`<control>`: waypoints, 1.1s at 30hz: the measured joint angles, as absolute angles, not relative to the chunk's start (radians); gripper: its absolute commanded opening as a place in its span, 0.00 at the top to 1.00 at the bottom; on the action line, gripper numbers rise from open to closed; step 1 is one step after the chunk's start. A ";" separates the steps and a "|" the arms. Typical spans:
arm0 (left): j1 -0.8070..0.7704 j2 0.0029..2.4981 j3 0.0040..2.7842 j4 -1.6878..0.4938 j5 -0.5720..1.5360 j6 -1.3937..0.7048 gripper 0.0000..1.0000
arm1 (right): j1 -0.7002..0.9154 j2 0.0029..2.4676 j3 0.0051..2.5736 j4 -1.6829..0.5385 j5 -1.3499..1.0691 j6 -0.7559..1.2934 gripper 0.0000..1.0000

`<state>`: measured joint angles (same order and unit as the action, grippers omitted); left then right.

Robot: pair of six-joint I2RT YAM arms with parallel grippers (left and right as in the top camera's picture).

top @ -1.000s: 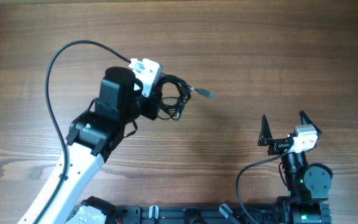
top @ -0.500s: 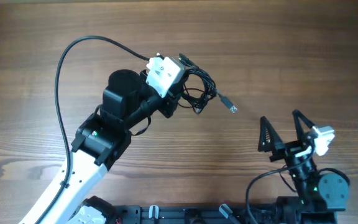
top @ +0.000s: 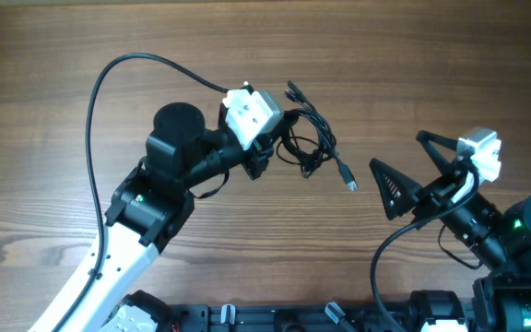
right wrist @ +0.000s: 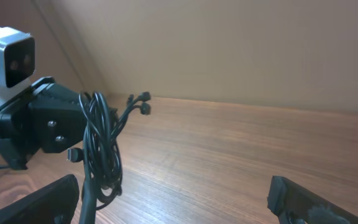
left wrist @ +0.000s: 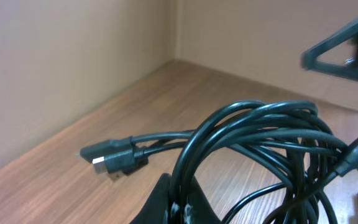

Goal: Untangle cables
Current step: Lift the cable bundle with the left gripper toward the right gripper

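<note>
A bundle of tangled black cables (top: 304, 138) hangs from my left gripper (top: 264, 152), which is shut on it and holds it above the table. Plug ends stick out at the top (top: 293, 89) and lower right (top: 348, 179). In the left wrist view the coiled cables (left wrist: 253, 149) loop out from my jaws (left wrist: 182, 205), with plugs pointing left. My right gripper (top: 404, 171) is open and empty, just right of the bundle. In the right wrist view the cable bundle (right wrist: 101, 146) hangs by my left finger (right wrist: 39, 202).
The wooden table (top: 413, 65) spreads all round. The left arm's own black supply cable (top: 100, 111) arcs over the left of the table. The arm bases sit along the front edge.
My left gripper has lifted the cable bundle and carried it right. My right arm has swung up and leftwards, its open gripper now pointing at the bundle.
</note>
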<state>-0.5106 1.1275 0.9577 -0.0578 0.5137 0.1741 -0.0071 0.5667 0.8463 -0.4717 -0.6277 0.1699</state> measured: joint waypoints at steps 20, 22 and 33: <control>-0.511 1.127 0.957 0.102 1.082 0.360 0.96 | -0.007 0.567 0.848 -0.358 -0.917 0.212 0.00; -0.511 1.126 0.957 0.147 1.153 0.406 0.96 | -0.007 0.567 0.848 -0.358 -0.916 0.212 0.00; -0.511 1.129 0.957 0.285 1.243 0.452 0.96 | -0.007 0.567 0.848 -0.358 -0.962 0.415 0.00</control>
